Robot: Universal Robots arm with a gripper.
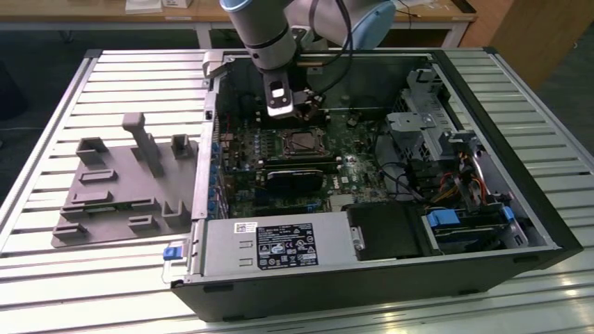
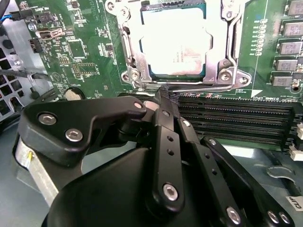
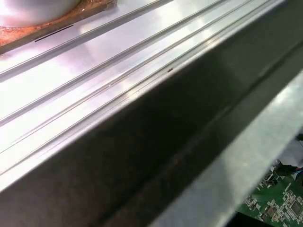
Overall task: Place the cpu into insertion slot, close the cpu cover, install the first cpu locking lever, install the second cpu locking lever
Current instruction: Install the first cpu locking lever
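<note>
The cpu (image 2: 173, 42) lies flat in the slot, which it hides, and the cover (image 2: 130, 52) is down around it, its window framing the silver top. This puts steps 1 and 2 as done, judging from how things lie. A thin lever (image 2: 203, 86) runs along the socket edge nearest the memory slots (image 2: 236, 118), and the gripper (image 2: 160, 94) has its tips right at that lever, at or just beside the end by the cover's corner screw. The 2 fingers (image 2: 166, 142) are drawn together to a point. I cannot tell if they pinch the wire or only bear on it. The step in hand looks like the 1st lever. Whether either lever is already hooked under its catch is not clear from here. As a judgement, seating this lever calls for a firm, steady push down and sideways along the board (image 2: 80, 52), keeping the tips from sliding off the thin wire onto the memory slots just beside it. In the exterior view the arm (image 1: 264, 42) reaches down into the open case (image 1: 519, 209), above the socket.
</note>
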